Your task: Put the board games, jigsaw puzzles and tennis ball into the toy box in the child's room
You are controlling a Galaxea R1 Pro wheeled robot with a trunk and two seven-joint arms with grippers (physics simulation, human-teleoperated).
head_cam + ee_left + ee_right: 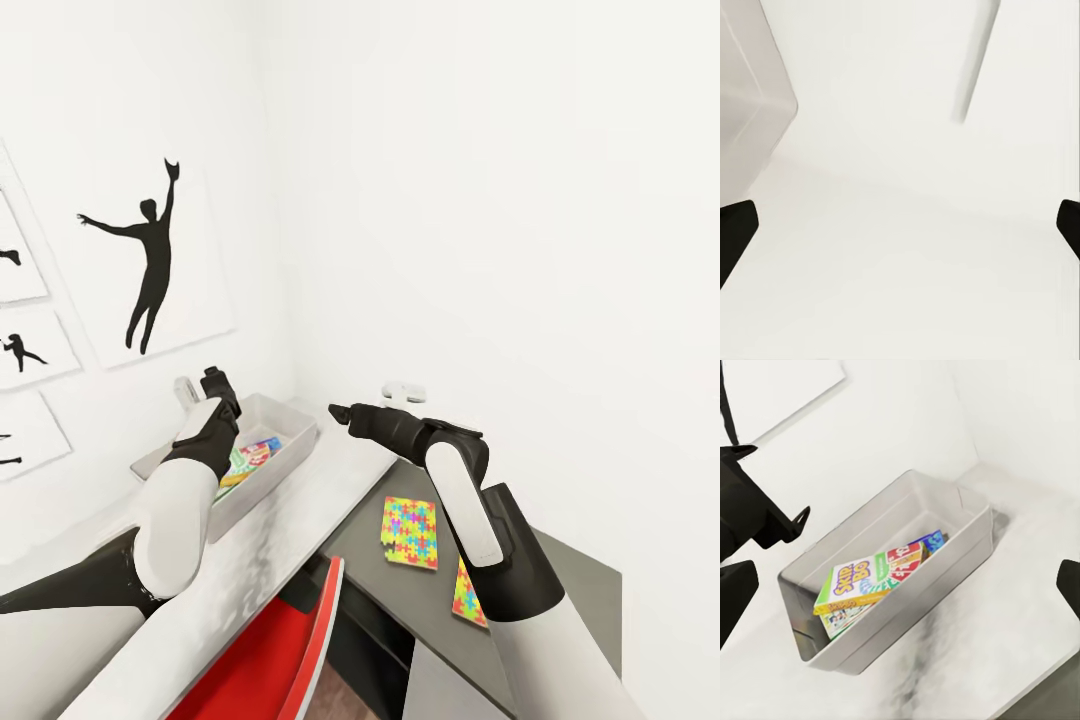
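Jigsaw puzzles point(411, 532), thin, stiff and probably light, lie flat on the dark bench point(580, 580) awaiting an edge pinch, while both claws, right point(340, 412) and left point(217, 381), gape empty near the toy box point(967, 521).

Bright, even, diffuse light is filling the room; no single source is showing. White walls point(480, 200) are washing out near pure white in the head view and blowing out the left wrist view, killing detail there. Soft grey shadows are sitting under the light grey rectangular toy box point(967, 521) on the white tabletop point(1020, 607), mottled. Head view is keeping straight lines straight toward its edges. Black silhouette pictures point(150, 260) are rendering crisp, no motion blur.
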